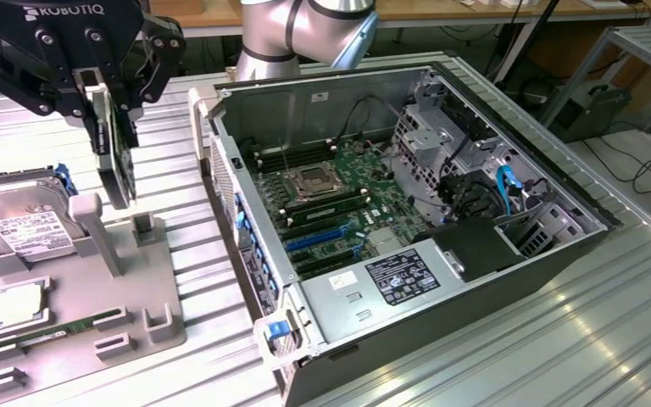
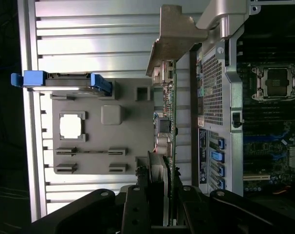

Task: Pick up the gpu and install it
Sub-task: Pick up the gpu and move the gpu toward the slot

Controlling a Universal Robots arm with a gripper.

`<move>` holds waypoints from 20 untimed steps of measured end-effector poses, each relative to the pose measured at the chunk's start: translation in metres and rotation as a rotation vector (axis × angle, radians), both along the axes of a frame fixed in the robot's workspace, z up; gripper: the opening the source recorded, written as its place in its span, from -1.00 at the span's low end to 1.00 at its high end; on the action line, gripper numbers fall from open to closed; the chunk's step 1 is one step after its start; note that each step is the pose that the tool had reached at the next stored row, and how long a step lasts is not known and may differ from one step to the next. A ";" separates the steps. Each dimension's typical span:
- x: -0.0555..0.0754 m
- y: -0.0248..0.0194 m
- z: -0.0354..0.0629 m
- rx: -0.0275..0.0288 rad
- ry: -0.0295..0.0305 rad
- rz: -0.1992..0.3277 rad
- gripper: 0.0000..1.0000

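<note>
My gripper (image 1: pixel 105 91) is shut on the gpu (image 1: pixel 112 165), a thin dark card hanging on edge at the exterior view's left. The card's lower edge is well above the upright posts of the grey holder tray (image 1: pixel 99 284). In the wrist view the gpu (image 2: pixel 170 122) is edge-on, running from my gripper (image 2: pixel 162 191) out to its pale metal bracket (image 2: pixel 174 36). The open computer case (image 1: pixel 247 102) lies to the exterior view's right of the card, with blue slots (image 1: pixel 323 239) on the green motherboard (image 1: pixel 359 182).
The grey tray also holds a silver hard drive (image 1: pixel 26 225) in blue rails, a square processor (image 1: pixel 20 303) and a green memory stick (image 1: pixel 65 329). In the wrist view the hard drive (image 2: pixel 64 80) and processor (image 2: pixel 71 126) lie beside the card. The ribbed metal table (image 1: pixel 552 339) surrounds the case.
</note>
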State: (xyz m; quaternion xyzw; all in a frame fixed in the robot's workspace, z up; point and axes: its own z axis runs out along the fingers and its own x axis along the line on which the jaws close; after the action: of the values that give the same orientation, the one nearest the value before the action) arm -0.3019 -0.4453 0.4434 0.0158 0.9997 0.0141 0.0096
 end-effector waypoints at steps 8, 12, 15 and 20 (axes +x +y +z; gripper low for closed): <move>0.007 0.0000 0.0000 0.0000 0.0000 0.000 -0.45; 0.010 0.0000 0.0000 0.0000 0.0000 0.000 -0.45; 0.012 0.0000 0.0000 0.0000 0.0000 0.000 -0.45; 0.015 0.0000 0.0000 0.0000 -0.0001 0.000 -0.45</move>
State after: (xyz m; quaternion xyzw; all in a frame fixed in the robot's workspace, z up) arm -0.2874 -0.4453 0.4433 0.0158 0.9997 0.0141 0.0096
